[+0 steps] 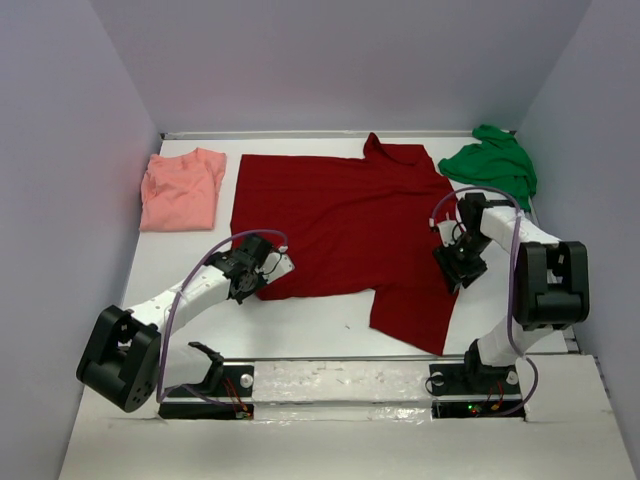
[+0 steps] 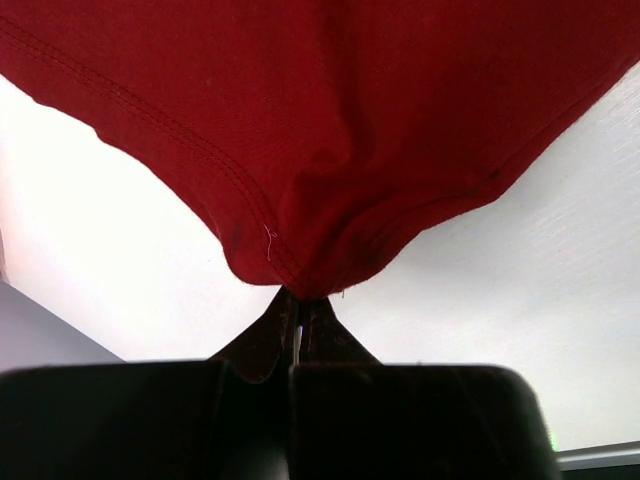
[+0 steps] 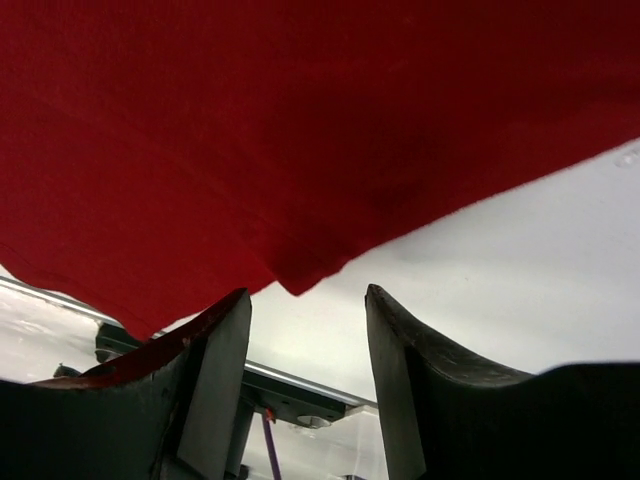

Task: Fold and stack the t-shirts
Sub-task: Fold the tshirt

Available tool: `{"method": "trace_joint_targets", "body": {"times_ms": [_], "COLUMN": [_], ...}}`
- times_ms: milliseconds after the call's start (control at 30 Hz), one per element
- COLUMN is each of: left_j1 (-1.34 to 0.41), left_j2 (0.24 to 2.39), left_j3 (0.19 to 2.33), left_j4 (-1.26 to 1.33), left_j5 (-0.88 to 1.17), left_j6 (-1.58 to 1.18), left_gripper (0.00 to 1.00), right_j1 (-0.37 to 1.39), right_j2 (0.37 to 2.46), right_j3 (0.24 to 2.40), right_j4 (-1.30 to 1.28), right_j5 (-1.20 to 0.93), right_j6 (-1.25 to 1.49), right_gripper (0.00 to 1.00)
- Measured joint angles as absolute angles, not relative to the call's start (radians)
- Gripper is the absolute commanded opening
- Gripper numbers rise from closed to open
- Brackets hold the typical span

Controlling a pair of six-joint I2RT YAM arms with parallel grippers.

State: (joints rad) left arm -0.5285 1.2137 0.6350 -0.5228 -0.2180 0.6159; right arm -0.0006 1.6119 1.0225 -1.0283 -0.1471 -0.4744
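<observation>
The dark red t-shirt (image 1: pixel 340 220) lies spread flat in the middle of the white table (image 1: pixel 310 325), collar at the right side. My left gripper (image 1: pixel 264 276) is shut on its near left corner; in the left wrist view the cloth (image 2: pixel 330 130) bunches into the closed fingertips of the gripper (image 2: pixel 298 305). My right gripper (image 1: pixel 461 272) is open at the shirt's right edge; in the right wrist view a point of red cloth (image 3: pixel 300 130) hangs just above the gap of the gripper (image 3: pixel 305 293). The salmon-pink t-shirt (image 1: pixel 182 188) lies folded at the far left. The green t-shirt (image 1: pixel 492 165) lies crumpled at the far right.
Grey walls close the table in on the left, back and right. A metal rail (image 1: pixel 340 378) with both arm bases runs along the near edge and shows in the right wrist view (image 3: pixel 300 385).
</observation>
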Motion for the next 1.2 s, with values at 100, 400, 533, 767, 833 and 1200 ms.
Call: {"method": "trace_joint_targets", "body": {"times_ms": [100,400,533,767,833,1200], "left_j1": [-0.529,-0.529,-0.529,-0.529,-0.529,-0.529], "left_j2": [1.214,1.214,1.214,1.214,1.214,1.214], "left_j3": [0.635,0.635,0.635,0.635,0.635,0.641], "left_j4": [-0.523,-0.524,-0.525,-0.529,-0.530,-0.543], "left_j5": [-0.218,-0.218,-0.218,-0.221,-0.223,-0.248], "left_j6": [0.613,0.609,0.609,0.608,0.607,0.605], "left_gripper": [0.00,0.00,0.00,0.00,0.00,0.00], "right_j1": [-0.001,-0.001,-0.001,-0.001,-0.001,-0.005], "right_j2": [1.662,1.718,1.736,1.766,1.779,1.793], "right_j3": [1.036,1.052,1.052,1.053,1.055,1.062], "right_j4": [-1.032,-1.032,-1.028,-1.016,-1.018,-1.029], "right_j5": [-0.165,-0.184,-0.184,-0.178,-0.174,-0.173], "right_j6": [-0.474,-0.475,-0.475,-0.474,-0.473,-0.467], "right_gripper": [0.51,0.50,0.50,0.22,0.05,0.00]}}
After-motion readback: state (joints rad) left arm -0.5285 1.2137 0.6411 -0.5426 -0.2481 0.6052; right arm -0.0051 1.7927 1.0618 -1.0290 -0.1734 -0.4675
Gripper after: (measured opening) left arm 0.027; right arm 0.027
